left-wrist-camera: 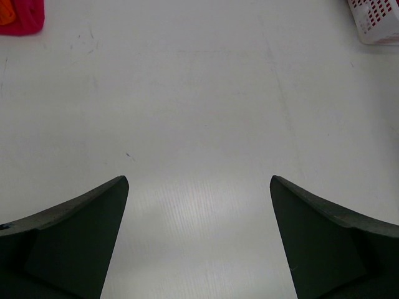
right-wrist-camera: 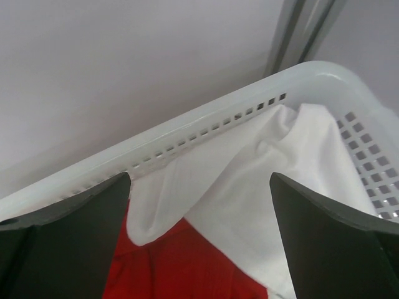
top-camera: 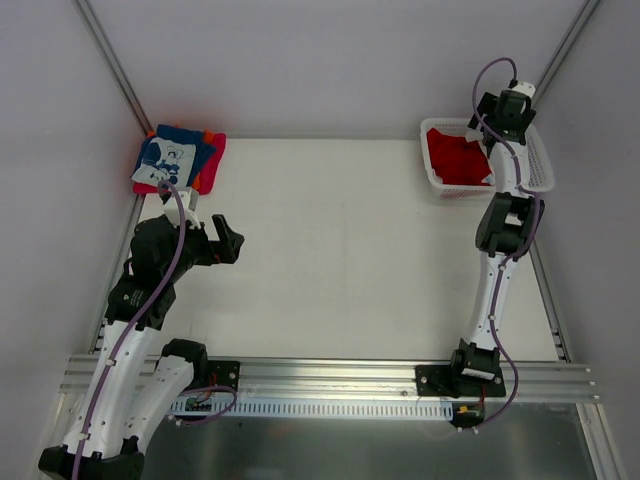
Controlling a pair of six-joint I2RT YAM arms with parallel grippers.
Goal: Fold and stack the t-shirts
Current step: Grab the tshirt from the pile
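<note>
Right tool (right-wrist-camera: 199, 180), spread wide, hangs over the white shirt (right-wrist-camera: 268, 168) in the basket (right-wrist-camera: 206, 118).
Left tool (left-wrist-camera: 199, 180), also wide and empty, hovers above the worktop (left-wrist-camera: 199, 81), likely ready to help fold.

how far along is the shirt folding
Done: a folded stack sits in the far left corner. In hand: nothing yet; the open right claw hovers over the basket. Left: the white shirt and red shirts inside it lie crumpled. The left claw is open, empty.
</note>
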